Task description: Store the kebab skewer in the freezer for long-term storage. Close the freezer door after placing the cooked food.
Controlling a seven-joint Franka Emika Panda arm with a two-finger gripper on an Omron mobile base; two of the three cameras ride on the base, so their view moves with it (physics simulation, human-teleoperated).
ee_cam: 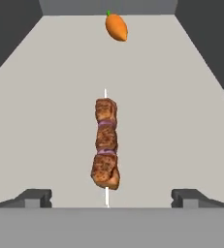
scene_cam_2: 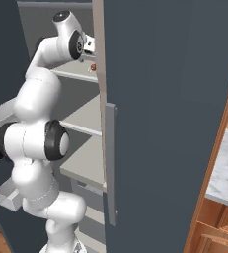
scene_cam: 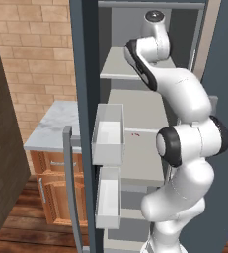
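Fingers [ee_cam: 36,198] spread wide, gripping nothing. Just beyond them the skewer [ee_cam: 105,150] lies free on a freezer shelf [ee_cam: 171,111], an orange food [ee_cam: 116,26] farther back. Placing looks done; the door [scene_cam: 84,74] stands open, closing remains.

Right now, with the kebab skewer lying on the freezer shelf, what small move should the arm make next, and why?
Probably draw the gripper straight back out of the freezer. Its jaws stand wide open, apart from the kebab skewer, which lies flat on the shelf, so placing looks done and the freezer door is not yet closed.
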